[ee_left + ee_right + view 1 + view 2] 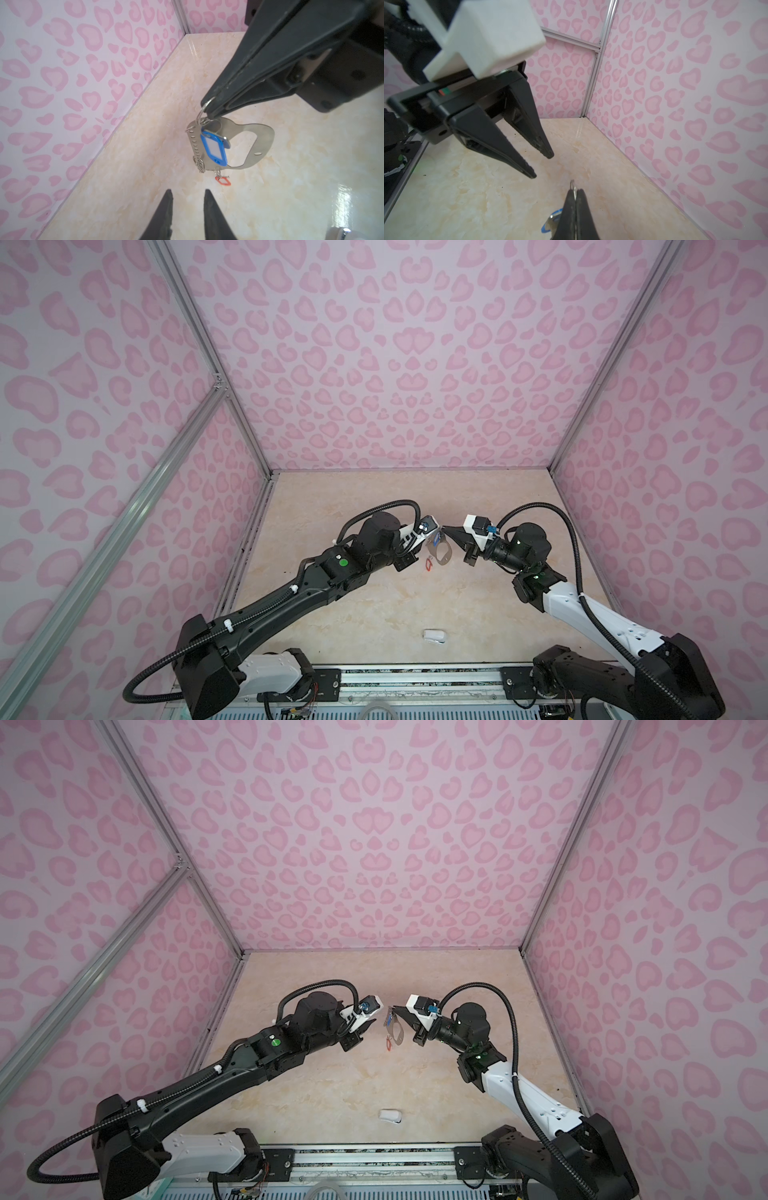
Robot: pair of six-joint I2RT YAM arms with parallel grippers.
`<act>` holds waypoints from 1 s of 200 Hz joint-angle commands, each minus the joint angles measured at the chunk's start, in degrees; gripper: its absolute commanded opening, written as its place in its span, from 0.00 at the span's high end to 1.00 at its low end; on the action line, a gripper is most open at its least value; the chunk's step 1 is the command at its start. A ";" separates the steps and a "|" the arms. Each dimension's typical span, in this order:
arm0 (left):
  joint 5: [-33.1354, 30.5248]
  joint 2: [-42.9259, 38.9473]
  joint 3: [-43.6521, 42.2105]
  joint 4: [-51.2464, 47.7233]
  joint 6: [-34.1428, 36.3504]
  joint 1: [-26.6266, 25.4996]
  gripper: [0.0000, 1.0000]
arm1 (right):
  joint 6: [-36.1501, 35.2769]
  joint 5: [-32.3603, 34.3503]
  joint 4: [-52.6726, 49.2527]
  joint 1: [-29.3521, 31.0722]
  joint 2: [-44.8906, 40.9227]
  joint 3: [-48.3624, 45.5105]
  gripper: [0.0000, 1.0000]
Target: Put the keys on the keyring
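Observation:
The keyring [259, 133], a flat grey plate with an oval cut-out, hangs above the table from a wire ring [204, 110]. My right gripper [211, 116] is shut on that ring. A key with a blue tag [215, 149] dangles against the plate. An orange-red tag [223, 181] sits at the plate's low end, below small wire rings. My left gripper [188, 193] is open and empty, just short of the plate. In both top views the plate [441, 553] [397, 1032] hangs between the left gripper [368, 1027] and the right gripper [391, 1007]. The right wrist view shows the right gripper [576, 190] pinching the ring, with the blue tag [550, 220] beneath.
A small white rounded object [435, 635] [390, 1115] lies on the marble-patterned table near its front edge. Pink patterned walls close in the back and both sides. The open left gripper [542, 166] hangs close in front of the right wrist camera.

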 commanded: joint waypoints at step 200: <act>21.33 0.50 2.58 0.04 3.74 2.80 0.94 | -1.47 -13.62 0.31 1.55 0.86 2.06 1.00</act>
